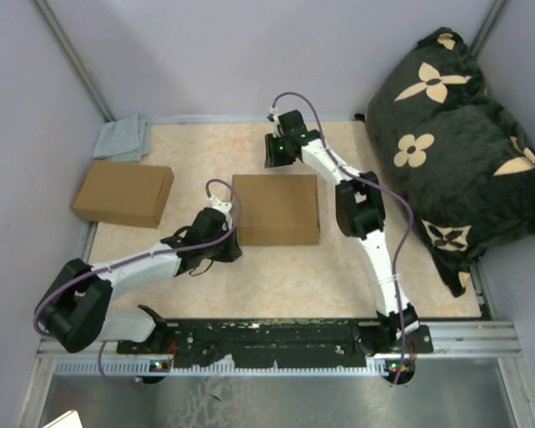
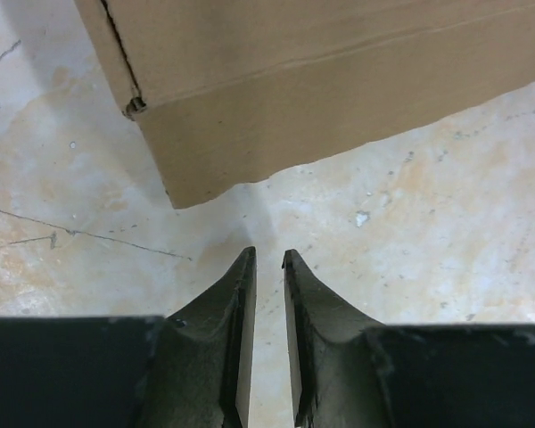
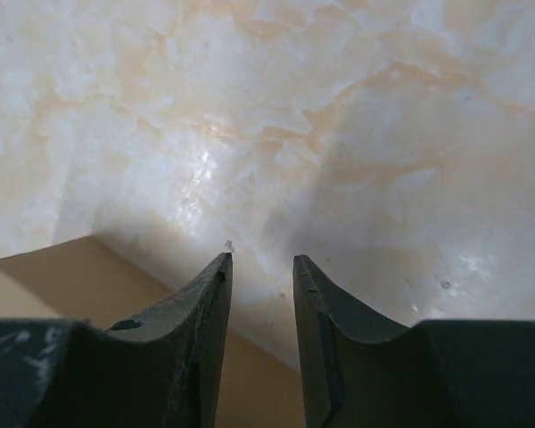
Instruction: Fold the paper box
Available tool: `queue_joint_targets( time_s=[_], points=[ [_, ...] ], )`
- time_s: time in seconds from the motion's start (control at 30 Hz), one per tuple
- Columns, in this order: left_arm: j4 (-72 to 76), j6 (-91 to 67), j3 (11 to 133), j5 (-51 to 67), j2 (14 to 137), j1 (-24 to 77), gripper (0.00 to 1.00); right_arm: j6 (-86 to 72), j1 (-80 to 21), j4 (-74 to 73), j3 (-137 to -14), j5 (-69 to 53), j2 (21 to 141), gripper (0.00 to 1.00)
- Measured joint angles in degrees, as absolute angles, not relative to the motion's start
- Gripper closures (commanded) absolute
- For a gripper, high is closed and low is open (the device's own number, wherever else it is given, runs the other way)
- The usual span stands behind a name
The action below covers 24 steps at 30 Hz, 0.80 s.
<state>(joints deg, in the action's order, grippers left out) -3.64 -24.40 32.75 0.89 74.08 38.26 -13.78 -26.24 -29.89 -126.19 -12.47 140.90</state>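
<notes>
The paper box point(image 1: 275, 209) lies folded shut as a shallow brown box in the middle of the table. My left gripper point(image 1: 231, 247) sits low on the table just off its near left corner. In the left wrist view the box's corner point(image 2: 321, 89) is a short way ahead of the gripper point(image 2: 268, 256), whose jaws stand a narrow gap apart with nothing between them. My right gripper point(image 1: 280, 152) hovers at the box's far edge. In the right wrist view a box corner point(image 3: 71, 285) lies under the left finger, and the gripper point(image 3: 261, 259) is slightly open and empty.
A second, ready-made brown box point(image 1: 122, 193) stands at the left. A grey cloth point(image 1: 123, 138) lies in the far left corner. A big black flowered cushion point(image 1: 455, 134) fills the right side. Walls enclose the table; a metal rail point(image 1: 276, 334) runs along the front.
</notes>
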Motion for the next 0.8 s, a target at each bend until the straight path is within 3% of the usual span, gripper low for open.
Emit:
queue_joint_targets(
  time_s=[0.13,0.5,0.8],
  points=[
    [-2.00,-24.43,32.62,-2.44,77.34,38.33,0.75,-10.92,-26.72,-34.81,-130.39,-15.18,146.19,0.67],
    [4.67,-28.88,33.76,-20.03,84.23,40.64,0.76,-7.49,-29.10,-21.91,-91.18,-13.15,119.92,0.66],
    [-4.19,-32.77,30.98,-23.53,75.05,43.07,0.65,-14.50,-30.94,-23.16,-84.36,-7.90,115.28,0.66]
  ],
)
